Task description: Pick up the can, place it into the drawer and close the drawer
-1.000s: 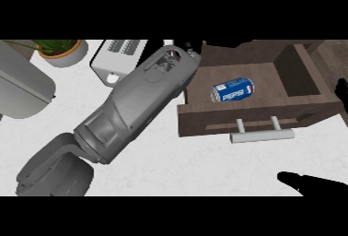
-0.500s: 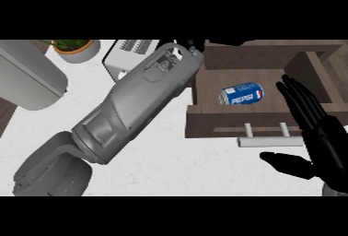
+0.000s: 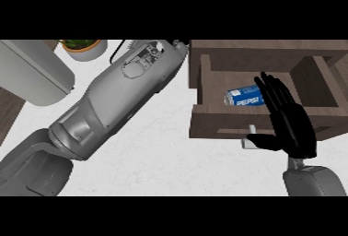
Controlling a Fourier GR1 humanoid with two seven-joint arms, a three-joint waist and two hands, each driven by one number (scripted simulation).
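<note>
Inside open drawer (image 3: 211, 122): blue can (image 3: 245, 97), lying sideways.

The can (image 3: 245, 97) lay on its side in the open drawer (image 3: 224, 122) at the right. The right hand (image 3: 289, 124) stood over the drawer's front, just right of the can. A potted plant (image 3: 83, 47) sat far left, behind the left forearm (image 3: 115, 101)

You have one view only, from the head, looking steeply down on the worktop (image 3: 176, 152). It sits close: the left forearm (image 3: 112, 108) fills the left half, the open drawer (image 3: 224, 122) the upper right. No second view, so nothing overlaps.
</note>
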